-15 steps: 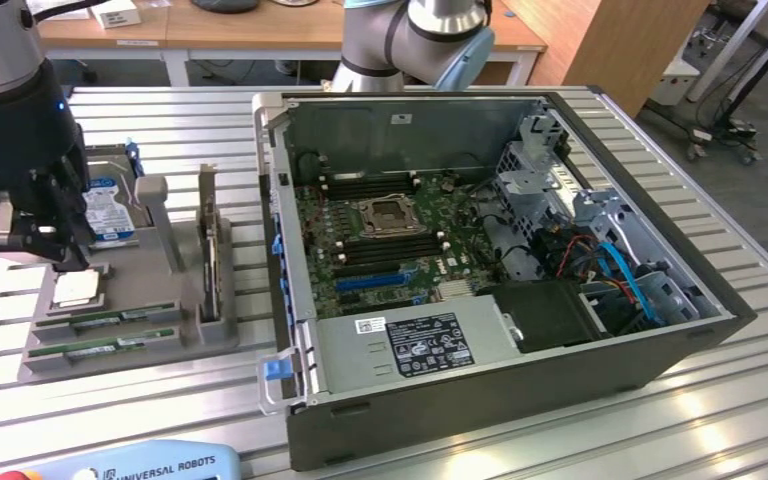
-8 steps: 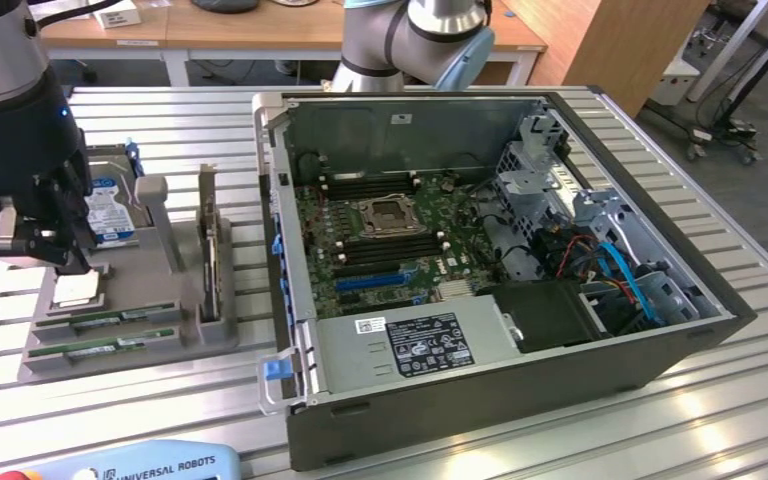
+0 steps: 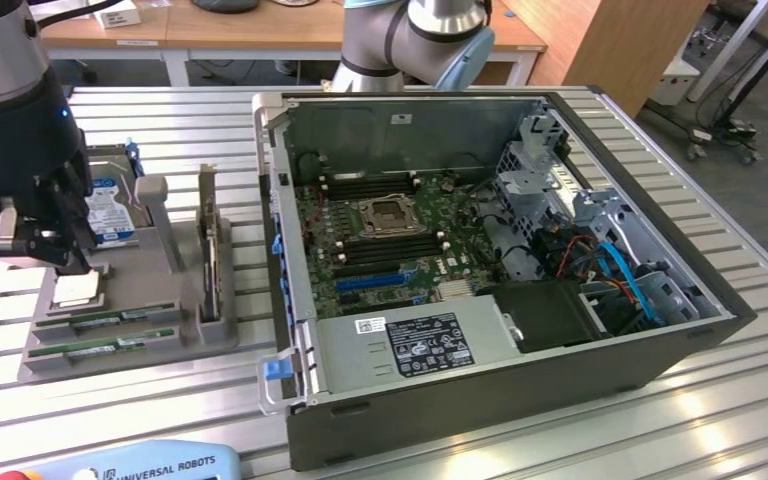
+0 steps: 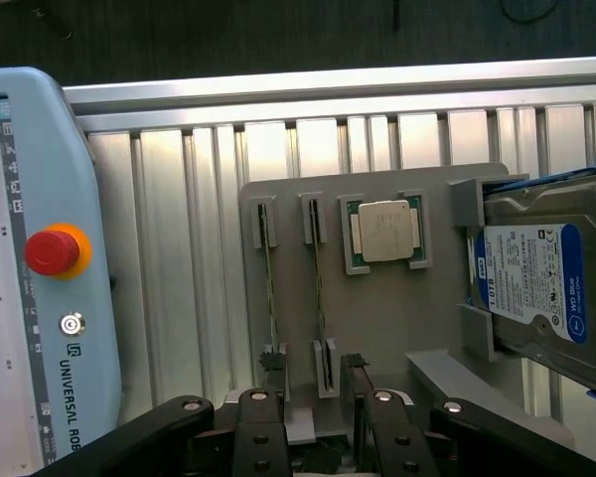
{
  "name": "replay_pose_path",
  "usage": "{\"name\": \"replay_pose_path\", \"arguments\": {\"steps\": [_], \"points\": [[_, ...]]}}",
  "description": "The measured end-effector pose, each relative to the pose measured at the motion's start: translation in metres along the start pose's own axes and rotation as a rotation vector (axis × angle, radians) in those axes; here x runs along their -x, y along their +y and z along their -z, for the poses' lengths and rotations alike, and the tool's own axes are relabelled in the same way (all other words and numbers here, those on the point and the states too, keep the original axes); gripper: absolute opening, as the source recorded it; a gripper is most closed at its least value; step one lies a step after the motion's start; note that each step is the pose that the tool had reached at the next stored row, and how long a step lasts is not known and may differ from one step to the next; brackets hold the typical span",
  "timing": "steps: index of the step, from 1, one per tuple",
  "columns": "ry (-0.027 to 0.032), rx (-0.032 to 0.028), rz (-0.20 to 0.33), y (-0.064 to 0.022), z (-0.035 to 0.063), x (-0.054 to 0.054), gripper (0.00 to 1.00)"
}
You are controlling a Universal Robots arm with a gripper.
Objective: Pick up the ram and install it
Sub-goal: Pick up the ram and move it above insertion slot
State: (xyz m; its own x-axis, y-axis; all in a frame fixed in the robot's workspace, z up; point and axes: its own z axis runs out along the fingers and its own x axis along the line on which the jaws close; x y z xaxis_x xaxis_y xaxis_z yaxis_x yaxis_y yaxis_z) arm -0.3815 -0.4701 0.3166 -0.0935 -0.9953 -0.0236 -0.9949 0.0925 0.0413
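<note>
Two thin green ram sticks stand on edge in slots of the grey fixture tray [image 4: 397, 318]: one ram stick [image 4: 270, 288] and a second ram stick [image 4: 320, 283] beside it. In the exterior view they lie at the tray's near end, ram [image 3: 107, 320] and ram [image 3: 91, 348]. My gripper [image 4: 315, 370] hangs above the tray, open, nothing between its fingers [image 4: 363, 397]. The second stick lines up with the gap between the fingers. In the exterior view the gripper [image 3: 41, 255] hovers over the tray's left part, by the hard drive.
The tray also holds a CPU [image 4: 385, 231], a blue-labelled hard drive [image 4: 546, 288] and an upright expansion card [image 3: 207, 240]. An open computer case [image 3: 491, 400] with its motherboard [image 3: 384, 230] lies on the exterior view's right. A teach pendant [image 4: 30, 258] sits near the tray.
</note>
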Motion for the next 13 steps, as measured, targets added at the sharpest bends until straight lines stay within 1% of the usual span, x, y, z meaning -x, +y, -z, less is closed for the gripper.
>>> {"name": "replay_pose_path", "arguments": {"steps": [13], "points": [[0.0000,-0.0001,0.000,-0.0001,-0.0020,-0.0014,0.36]]}}
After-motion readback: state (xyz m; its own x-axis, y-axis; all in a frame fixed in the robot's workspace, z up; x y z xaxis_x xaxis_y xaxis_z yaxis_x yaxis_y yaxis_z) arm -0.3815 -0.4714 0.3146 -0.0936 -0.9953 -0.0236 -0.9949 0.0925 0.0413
